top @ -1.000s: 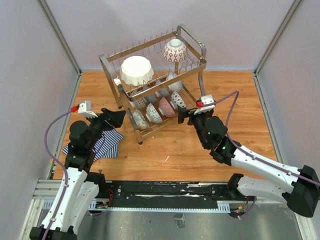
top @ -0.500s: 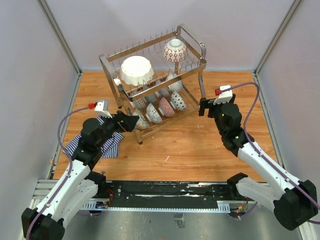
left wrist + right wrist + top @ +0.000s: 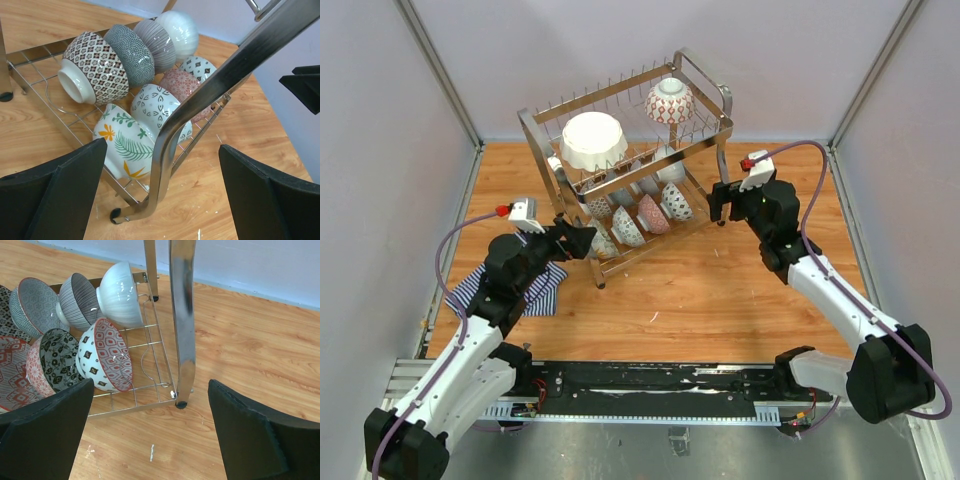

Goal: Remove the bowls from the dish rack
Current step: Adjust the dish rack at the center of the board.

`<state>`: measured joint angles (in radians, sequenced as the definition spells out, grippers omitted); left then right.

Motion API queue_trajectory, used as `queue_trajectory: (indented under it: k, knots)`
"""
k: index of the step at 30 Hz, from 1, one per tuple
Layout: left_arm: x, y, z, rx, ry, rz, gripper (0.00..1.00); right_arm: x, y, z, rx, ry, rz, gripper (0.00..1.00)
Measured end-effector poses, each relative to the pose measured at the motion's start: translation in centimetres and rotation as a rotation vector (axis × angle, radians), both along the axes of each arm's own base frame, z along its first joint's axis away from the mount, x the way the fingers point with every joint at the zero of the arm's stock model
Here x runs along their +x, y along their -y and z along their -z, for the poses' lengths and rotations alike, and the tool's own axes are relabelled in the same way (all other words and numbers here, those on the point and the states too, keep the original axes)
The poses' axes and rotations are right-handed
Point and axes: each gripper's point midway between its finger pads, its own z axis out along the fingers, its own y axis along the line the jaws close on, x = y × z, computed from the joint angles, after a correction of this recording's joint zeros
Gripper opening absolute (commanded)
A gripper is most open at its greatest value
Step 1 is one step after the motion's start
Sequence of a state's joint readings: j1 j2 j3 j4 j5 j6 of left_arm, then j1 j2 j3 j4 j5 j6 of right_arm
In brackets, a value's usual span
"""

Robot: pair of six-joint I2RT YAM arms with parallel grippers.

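Where the wooden worktop (image 3: 720, 290) meets the back wall stands the dish rack (image 3: 708, 135), a two-tier chrome wire frame with upright prongs and loop end handles. Its long axis runs diagonally, from near-left to far-right in the top view.

Upper tier: a large white scalloped bowl (image 3: 592, 140) sits toward the left end and a white bowl with red lattice (image 3: 669, 102) toward the right end.

Lower tier: small bowls stand tipped on edge in two rows along the rack's length. They include a leaf-patterned bowl (image 3: 122, 145), a brown-lattice bowl (image 3: 92, 65) showing its white foot ring to the left wrist camera, a grey-blue bowl (image 3: 130, 55) and a red-diamond bowl (image 3: 107, 357).

Left jaws: spread wide, gripping nothing, level with the lower tier at the rack's near-left corner. That corner's leg (image 3: 165, 150) appears between them, with the leaf-patterned bowl just behind it.

Right jaws: likewise wide apart and empty, at the rack's right end. An end leg (image 3: 182, 325) shows between them, with the red-diamond bowl nearest.

A striped cloth (image 3: 525, 290) lies under the left arm.
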<state>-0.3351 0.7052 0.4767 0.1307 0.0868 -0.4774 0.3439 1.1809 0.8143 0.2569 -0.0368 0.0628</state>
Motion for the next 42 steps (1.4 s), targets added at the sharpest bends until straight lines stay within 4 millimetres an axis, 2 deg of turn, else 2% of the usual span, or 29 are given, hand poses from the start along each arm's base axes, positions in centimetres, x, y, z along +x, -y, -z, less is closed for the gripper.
queue_trajectory:
  k: [8,20,25,33,37,42]
  knots:
    - [0.3,-0.8,0.0,0.007,0.003,-0.049,0.95,0.2,0.0,0.4,-0.003,-0.008,0.000,0.97]
    - [1.2,-2.9,0.4,0.047,0.005,-0.170,0.95,0.2,-0.2,0.6,-0.002,-0.013,-0.008,0.97]
    - [1.7,-2.9,0.6,0.075,0.015,-0.172,0.97,0.4,-0.5,1.6,-0.008,-0.038,-0.019,0.97]
    - [3.0,-2.6,1.3,0.120,0.026,-0.155,0.95,0.5,-1.4,3.4,-0.001,-0.090,-0.060,0.97]
    - [3.6,-2.8,1.3,0.114,0.032,-0.134,0.93,0.4,-1.8,3.3,0.010,-0.086,-0.082,0.97]
    - [5.0,-4.6,1.5,0.112,0.030,-0.178,0.92,0.2,-2.1,2.6,0.021,-0.073,-0.098,0.97]
